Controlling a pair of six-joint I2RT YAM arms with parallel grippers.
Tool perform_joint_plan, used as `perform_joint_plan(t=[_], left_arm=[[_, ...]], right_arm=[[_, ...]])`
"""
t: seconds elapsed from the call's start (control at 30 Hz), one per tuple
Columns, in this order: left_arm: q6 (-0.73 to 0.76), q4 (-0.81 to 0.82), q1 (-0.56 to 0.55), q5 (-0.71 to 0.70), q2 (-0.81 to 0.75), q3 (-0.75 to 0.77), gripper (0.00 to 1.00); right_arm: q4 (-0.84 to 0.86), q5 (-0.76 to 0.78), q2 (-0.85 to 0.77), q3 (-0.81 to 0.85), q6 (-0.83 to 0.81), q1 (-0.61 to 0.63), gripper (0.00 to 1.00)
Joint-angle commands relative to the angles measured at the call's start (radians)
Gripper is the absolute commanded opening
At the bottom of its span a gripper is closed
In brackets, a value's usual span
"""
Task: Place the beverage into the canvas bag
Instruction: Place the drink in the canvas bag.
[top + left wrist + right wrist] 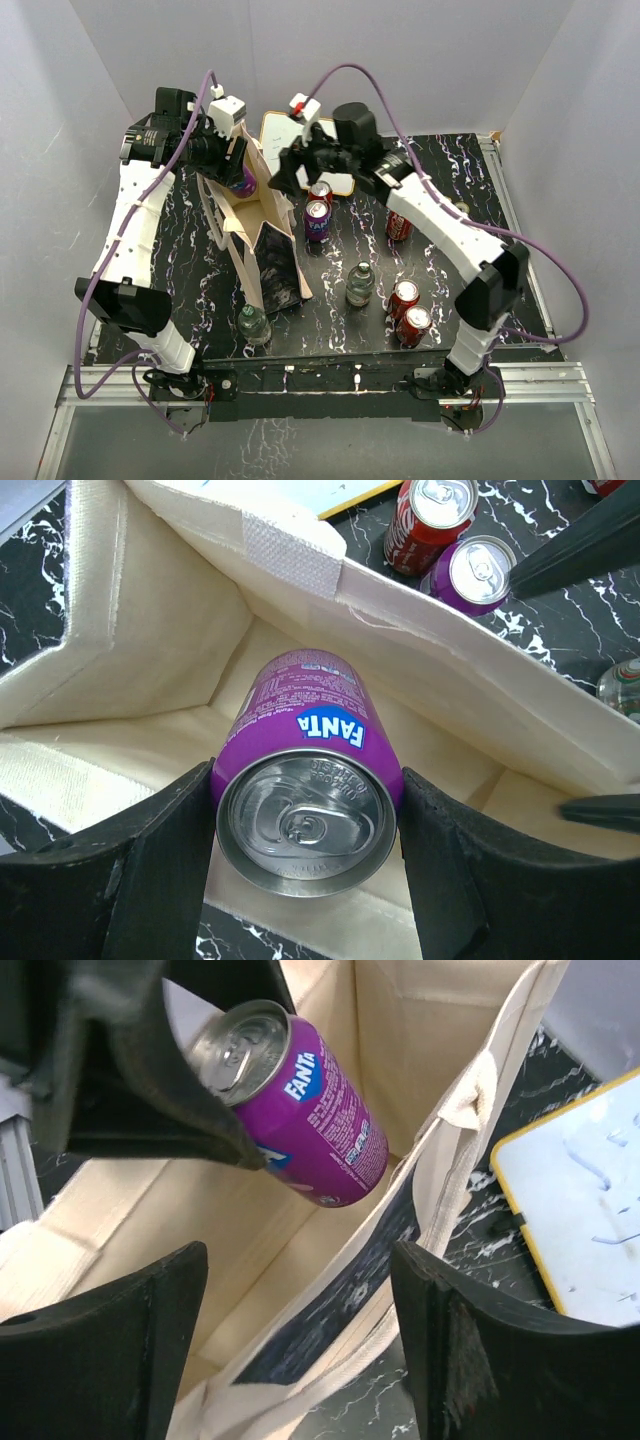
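From above, the canvas bag (262, 240) stands open on the left of the black marbled surface (450, 170). The left jaws hold a purple Fanta can (243, 182) in its mouth. A second purple can (317, 220) stands just to the bag's right.

In the left wrist view, the left jaws clamp the Fanta can (305, 780) by its sides, with its base pointing into the beige interior.

In the right wrist view, the right jaws stand apart and empty. The bag's side wall shows between them, and the Fanta can (310, 1110) hangs tilted in the opening.
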Motion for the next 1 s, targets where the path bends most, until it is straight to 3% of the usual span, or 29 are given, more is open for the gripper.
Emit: perform_joint_plan(t=[0.0, 0.17, 0.4, 0.7, 0.97], left_arm=[[0.007, 0.093, -0.002, 0.009, -0.018, -0.027, 0.0], [0.03, 0.072, -0.017, -0.033, 0.057, -0.004, 0.0], [0.122, 0.061, -0.016, 0.04, 0.131, 0.037, 0.0], [0.22, -0.143, -0.009, -0.061, 0.254, 0.239, 0.0], [0.407, -0.15, 0.027, -0.068, 0.153, 0.097, 0.0]], right_arm=[[-0.101, 0.098, 0.11, 0.14, 0.075, 0.007, 0.71], [-0.142, 0.17, 0.19, 0.198, 0.074, 0.004, 0.32], [-0.174, 0.18, 0.232, 0.273, -0.003, -0.017, 0.08], [-0.104, 0.155, 0.182, 0.226, 0.019, -0.066, 0.08], [-0.053, 0.233, 0.126, 0.119, 0.043, -0.092, 0.08]])
